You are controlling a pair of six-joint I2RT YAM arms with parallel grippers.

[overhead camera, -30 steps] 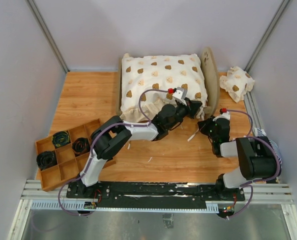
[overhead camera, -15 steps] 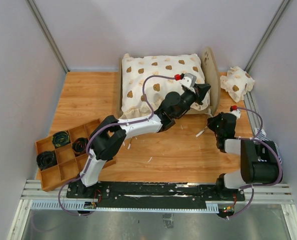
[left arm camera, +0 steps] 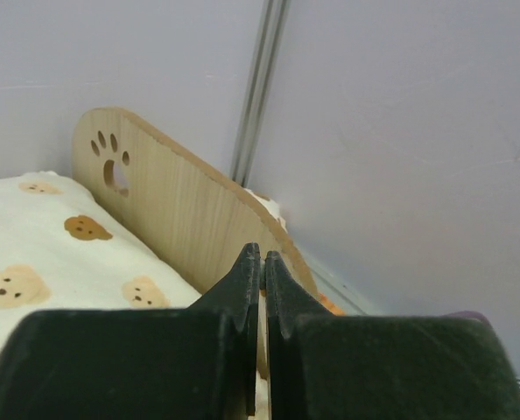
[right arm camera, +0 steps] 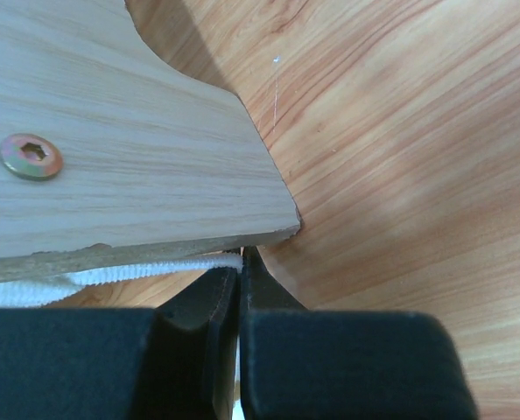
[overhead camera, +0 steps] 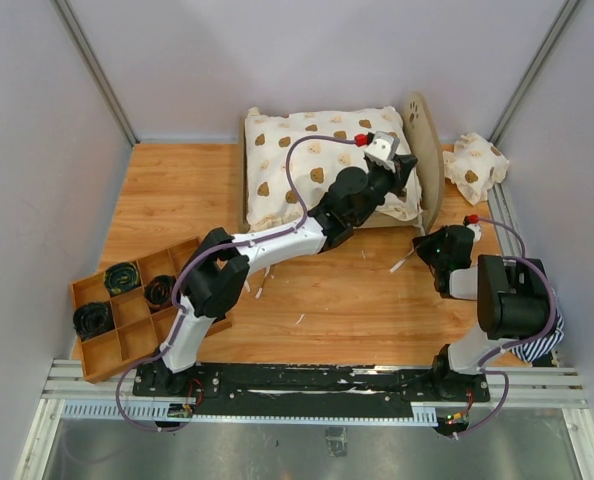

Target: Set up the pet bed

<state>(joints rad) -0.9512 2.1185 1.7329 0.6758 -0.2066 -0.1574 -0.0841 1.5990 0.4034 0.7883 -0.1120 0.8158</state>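
Observation:
The pet bed stands at the back of the table, its arched headboard [overhead camera: 424,150] with the paw-print cutout [left arm camera: 111,166] on the right. A cream bear-print cover [overhead camera: 317,165] lies spread over it and hides the mattress. My left gripper [overhead camera: 409,165] sits at the cover's near right corner beside the headboard, shut [left arm camera: 262,254], with a thin pale strip of the cover pinched between the fingers. My right gripper [overhead camera: 420,247] is low on the table at the headboard's foot [right arm camera: 137,157], shut [right arm camera: 241,258] on a white ribbed cord [right arm camera: 111,278] that runs under the plywood.
A small bear-print pillow [overhead camera: 474,168] lies at the back right, beyond the headboard. A wooden compartment tray [overhead camera: 127,345] with dark coils sits at the near left. Blue-and-white striped cloth [overhead camera: 545,340] shows beside the right arm's base. Grey walls close in the back and sides.
My left gripper has travelled right and back toward the headboard, drawing the cover's bunched near edge up onto the bed. The right gripper has shifted slightly right with the cord.

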